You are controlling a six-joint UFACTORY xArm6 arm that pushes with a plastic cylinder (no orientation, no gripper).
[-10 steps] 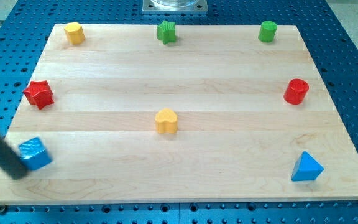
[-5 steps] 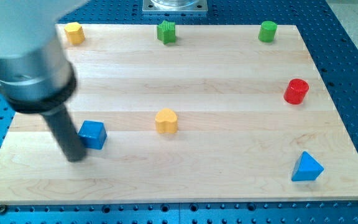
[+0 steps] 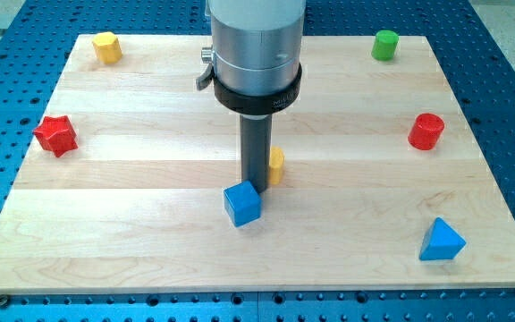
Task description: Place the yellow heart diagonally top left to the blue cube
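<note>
The blue cube [image 3: 242, 204] lies below the middle of the wooden board. The yellow heart [image 3: 276, 165] sits just up and to the right of the cube, mostly hidden behind my rod. My tip [image 3: 256, 184] stands at the cube's upper right corner, touching or nearly touching it, with the heart right against the rod's right side.
A yellow block [image 3: 106, 46] is at the top left, a red star [image 3: 56, 135] at the left edge, a green cylinder [image 3: 384, 44] at the top right, a red cylinder [image 3: 426, 131] at the right, a blue triangle [image 3: 441, 241] at the bottom right. The arm's body hides the green star.
The blue cube has slid from the bottom left corner rightward to below the centre. My rod moved right with it. The heart has shifted slightly right and up.
</note>
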